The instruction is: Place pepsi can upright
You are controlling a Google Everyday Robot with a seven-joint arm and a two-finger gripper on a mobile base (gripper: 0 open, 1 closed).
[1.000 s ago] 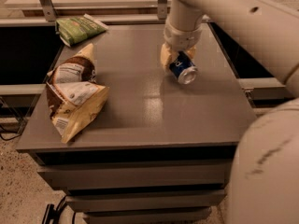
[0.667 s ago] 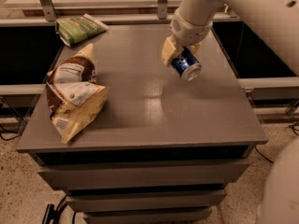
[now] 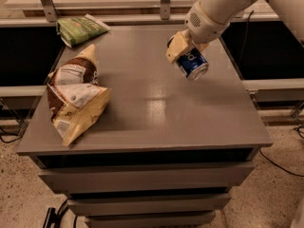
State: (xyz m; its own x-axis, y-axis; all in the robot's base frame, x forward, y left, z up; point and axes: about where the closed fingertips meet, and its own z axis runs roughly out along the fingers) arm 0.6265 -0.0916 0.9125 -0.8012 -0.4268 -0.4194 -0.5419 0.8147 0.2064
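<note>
The pepsi can (image 3: 193,64) is a small dark-blue can with white lettering and a silver end. It hangs tilted in the air above the right part of the grey table (image 3: 156,113), its silver end facing down and toward me. My gripper (image 3: 186,54) comes down from the white arm at the upper right and is shut on the can. One tan finger (image 3: 175,47) shows on the can's left side; the other finger is hidden behind the can.
A brown and yellow snack bag (image 3: 73,95) lies at the table's left front. A green snack bag (image 3: 81,29) lies at the far left corner. A metal rail and shelf run behind the table. Drawers sit below the tabletop.
The gripper has lifted the can off the table and tilted it, carrying it slightly up. The arm has swung away to the upper right. The bags have not moved.
</note>
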